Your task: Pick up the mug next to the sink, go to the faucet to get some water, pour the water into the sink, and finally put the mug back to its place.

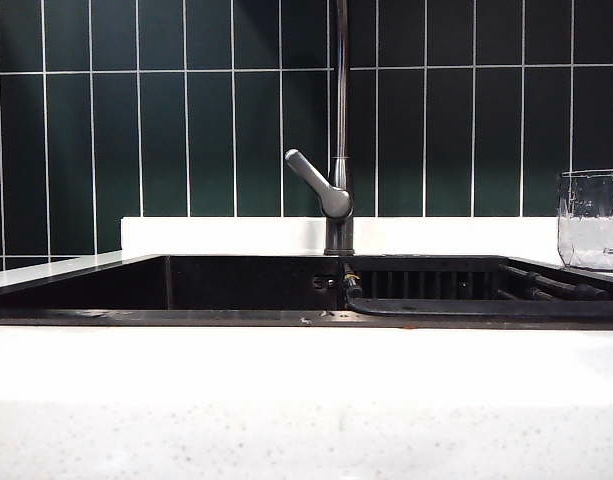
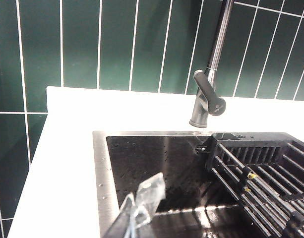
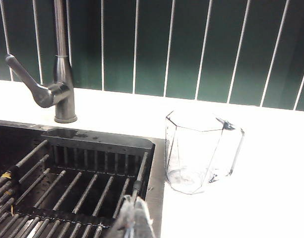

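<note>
From the exterior view, the clear faceted glass mug (image 1: 592,219) stands upright on the white speckled counter (image 1: 286,400) at the far right, just beside the wide black recessed sink (image 1: 246,285). The tall slim dark metal faucet (image 1: 339,130) rises behind the sink's middle, its grey lever angled to the left, against the dark green tiled wall (image 1: 136,110). Neither arm shows here.

In the left wrist view, the left gripper (image 2: 137,210) hangs over the sink's (image 2: 156,163) left part, its fingers clenched together on nothing, with the faucet (image 2: 209,94) beyond.

In the right wrist view, the right gripper (image 3: 134,218) sits above the ribbed dark rack (image 3: 72,183), fingers likewise pressed together and empty. The mug (image 3: 201,151) stands apart from it on the counter (image 3: 251,198), close to the sink's right rim.
</note>
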`<state>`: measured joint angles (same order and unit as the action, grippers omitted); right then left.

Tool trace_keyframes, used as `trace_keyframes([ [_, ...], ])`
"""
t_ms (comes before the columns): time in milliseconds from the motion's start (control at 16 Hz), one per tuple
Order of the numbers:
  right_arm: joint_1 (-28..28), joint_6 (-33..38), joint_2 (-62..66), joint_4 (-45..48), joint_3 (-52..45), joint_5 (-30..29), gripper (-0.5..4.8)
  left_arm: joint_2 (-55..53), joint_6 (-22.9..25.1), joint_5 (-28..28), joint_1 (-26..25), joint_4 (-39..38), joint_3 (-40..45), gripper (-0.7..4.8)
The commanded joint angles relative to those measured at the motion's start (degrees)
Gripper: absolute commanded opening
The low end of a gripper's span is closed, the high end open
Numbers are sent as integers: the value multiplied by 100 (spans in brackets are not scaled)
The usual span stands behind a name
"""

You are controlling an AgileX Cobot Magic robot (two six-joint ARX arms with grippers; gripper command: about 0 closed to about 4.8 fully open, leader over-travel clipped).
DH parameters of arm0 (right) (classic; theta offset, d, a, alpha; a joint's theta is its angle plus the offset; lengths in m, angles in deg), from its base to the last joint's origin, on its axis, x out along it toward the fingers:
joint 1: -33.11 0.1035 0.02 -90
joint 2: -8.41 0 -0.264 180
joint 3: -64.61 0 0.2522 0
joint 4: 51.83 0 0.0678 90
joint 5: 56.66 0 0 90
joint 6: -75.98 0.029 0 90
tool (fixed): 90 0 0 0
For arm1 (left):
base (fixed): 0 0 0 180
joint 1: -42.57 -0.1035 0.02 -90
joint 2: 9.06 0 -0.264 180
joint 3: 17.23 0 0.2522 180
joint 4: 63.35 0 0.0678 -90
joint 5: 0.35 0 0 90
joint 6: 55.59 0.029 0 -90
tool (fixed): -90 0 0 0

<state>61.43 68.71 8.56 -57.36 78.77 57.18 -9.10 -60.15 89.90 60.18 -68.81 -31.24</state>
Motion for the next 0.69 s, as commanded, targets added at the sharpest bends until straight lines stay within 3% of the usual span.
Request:
trace_keyframes([
  [63,0,-28,0,-72,-35,4,-6,0,2,13,-2,35,-17,-5],
  [688,-4,-24,0,-74,-35,7,-5,0,-37,-175,-2,-741,-17,-5],
])
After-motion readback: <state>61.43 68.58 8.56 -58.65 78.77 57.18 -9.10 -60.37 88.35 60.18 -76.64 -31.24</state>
